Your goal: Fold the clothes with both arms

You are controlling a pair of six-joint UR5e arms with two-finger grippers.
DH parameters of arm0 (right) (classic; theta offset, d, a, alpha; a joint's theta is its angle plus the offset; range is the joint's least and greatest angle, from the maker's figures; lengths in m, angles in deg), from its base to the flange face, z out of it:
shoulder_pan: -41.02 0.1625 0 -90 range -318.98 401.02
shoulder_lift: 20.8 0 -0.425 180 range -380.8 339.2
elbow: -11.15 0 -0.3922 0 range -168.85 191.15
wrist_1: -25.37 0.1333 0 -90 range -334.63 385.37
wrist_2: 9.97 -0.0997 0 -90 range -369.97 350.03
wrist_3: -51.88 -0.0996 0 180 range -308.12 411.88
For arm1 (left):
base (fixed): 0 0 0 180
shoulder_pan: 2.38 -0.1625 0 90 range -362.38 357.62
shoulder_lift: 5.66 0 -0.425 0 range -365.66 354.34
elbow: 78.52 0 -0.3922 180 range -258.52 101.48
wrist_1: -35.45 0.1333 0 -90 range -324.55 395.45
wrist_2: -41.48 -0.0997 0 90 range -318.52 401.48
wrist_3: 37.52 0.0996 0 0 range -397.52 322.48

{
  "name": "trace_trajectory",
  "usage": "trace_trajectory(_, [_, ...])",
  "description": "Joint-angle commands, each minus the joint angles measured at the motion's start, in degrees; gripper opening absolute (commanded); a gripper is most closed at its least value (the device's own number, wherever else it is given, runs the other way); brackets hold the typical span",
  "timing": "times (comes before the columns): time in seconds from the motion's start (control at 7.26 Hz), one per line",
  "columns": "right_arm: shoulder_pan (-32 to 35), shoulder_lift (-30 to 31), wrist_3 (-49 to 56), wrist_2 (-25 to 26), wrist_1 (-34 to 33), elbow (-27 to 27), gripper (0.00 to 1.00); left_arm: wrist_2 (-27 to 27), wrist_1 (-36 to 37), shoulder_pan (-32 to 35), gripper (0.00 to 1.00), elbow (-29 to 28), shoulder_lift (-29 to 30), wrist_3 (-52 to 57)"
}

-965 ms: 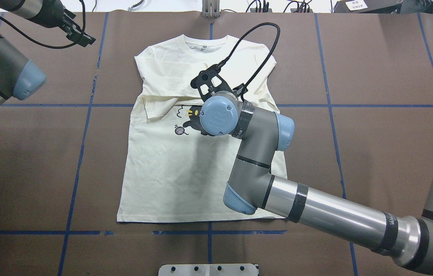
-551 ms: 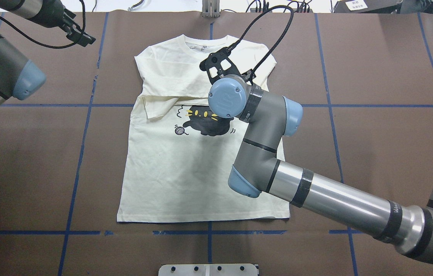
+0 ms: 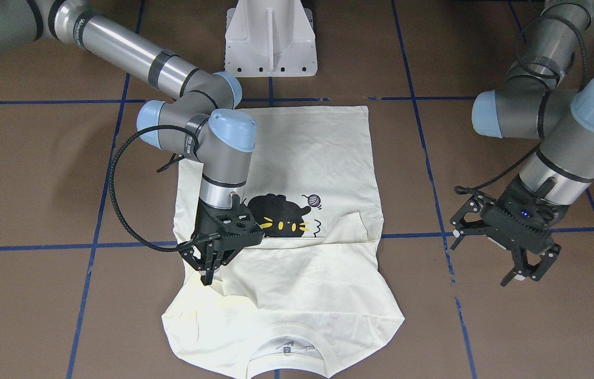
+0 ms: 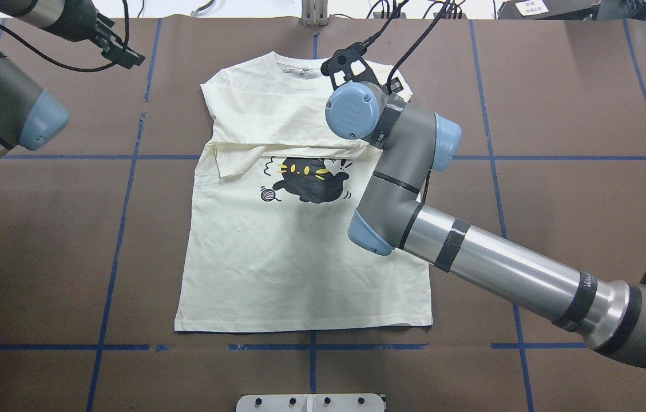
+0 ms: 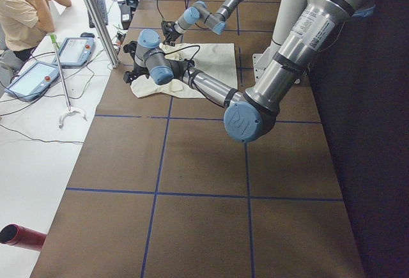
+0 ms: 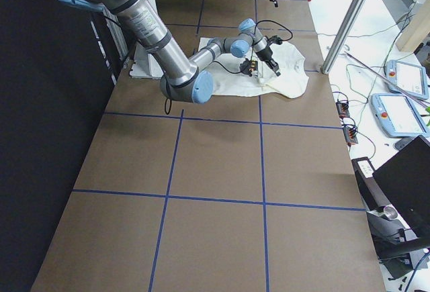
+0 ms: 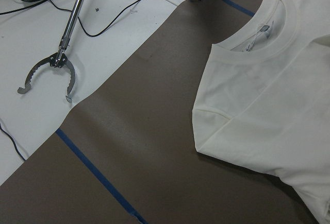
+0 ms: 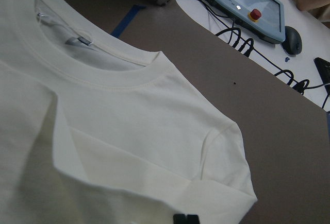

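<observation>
One shirt (image 3: 318, 152) lies beneath the right pincer (image 3: 207, 276), narrowed on a fold of it; the left pincer (image 3: 489, 260), wide, stands aside, likely to leave folding room.

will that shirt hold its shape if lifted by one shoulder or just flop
Probably floppy: the shirt lies mostly flat and wrinkled, sleeves folded across the chest. Lifted at one point it would likely drape and the sleeve folds could fall open. It looks thin, so a push would probably bunch it rather than slide it.

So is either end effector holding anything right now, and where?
The right one holds a fold of the shirt. Left end effector hangs open, off the shirt; right end effector is over its shoulder, cloth lifted in a fold at its fingers.
</observation>
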Motion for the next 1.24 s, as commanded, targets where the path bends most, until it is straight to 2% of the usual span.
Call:
trace_trajectory(0.0, [1.23,-0.89,0.51,-0.01,-0.07,-2.36,0.00,0.00,-0.09,-0.06,1.00,0.14,-0.06,-0.05])
trace_trajectory(0.14, [1.49,-0.89,0.69,-0.10,0.02,-2.97,0.01,0.00,-0.96,-0.06,1.00,0.06,-0.06,-0.92])
trace_trajectory(0.28, [1.67,-0.89,0.60,-0.10,0.02,-2.98,0.82,0.00,-1.58,-0.15,1.00,0.05,-0.06,-1.28])
trace_trajectory(0.41, [1.85,-1.06,0.34,-0.28,0.11,-2.98,0.98,0.00,-1.58,-0.15,1.00,0.05,-0.06,-1.28])
trace_trajectory(0.55, [2.55,-1.84,0.25,-3.41,0.89,-2.98,0.98,0.00,-1.67,-0.15,1.00,0.14,-0.06,-1.28])
trace_trajectory(0.83, [2.64,-2.55,-1.75,-6.33,0.99,-2.89,0.98,0.00,-1.67,-0.15,1.00,0.49,-0.06,-1.28])
trace_trajectory(1.1, [1.94,-1.42,0.41,-11.24,0.29,-1.32,0.88,-0.09,-2.11,-0.15,1.00,0.49,-0.06,-1.37])
